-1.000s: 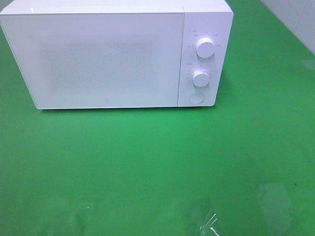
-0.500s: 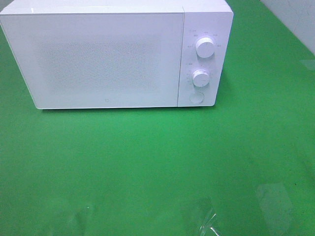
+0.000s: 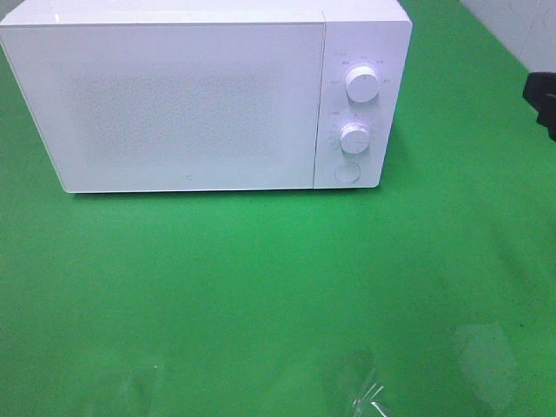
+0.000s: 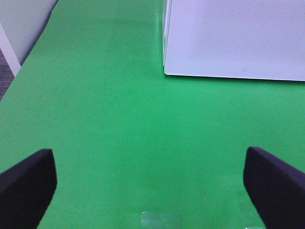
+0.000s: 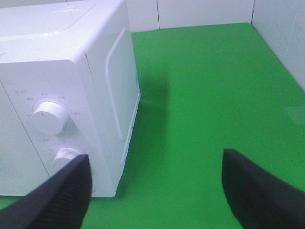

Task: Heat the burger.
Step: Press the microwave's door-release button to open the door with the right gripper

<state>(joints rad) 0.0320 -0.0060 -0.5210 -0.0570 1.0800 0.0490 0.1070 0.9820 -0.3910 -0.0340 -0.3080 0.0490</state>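
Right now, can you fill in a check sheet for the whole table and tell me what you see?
Surface: green table, flat.
Job's things: burger not seen; microwave, door shut.
Clutter: clear shiny patches near the front edge.
Grippers: left gripper open, empty; right gripper open, empty, near the knobs.
Cables: nothing seen.
Surroundings: white wall on the right.

Microwave point(image 3: 191, 95): door shut, inside hidden behind dotted panel; left corner cut by frame edge in high view. Markings round upper dial point(image 3: 362, 84) too small to read. Dark robot part point(image 3: 543, 97) cut by right edge, kind unclear. On left gripper point(image 4: 148, 162), fingers point(image 4: 28, 188) cut by frame edges. On right gripper point(image 5: 156, 157), one finger point(image 5: 59, 198) covers part of lower dial point(image 5: 66, 155). Glossy clear patch point(image 3: 360, 387) at lower frame edge: cannot tell what.
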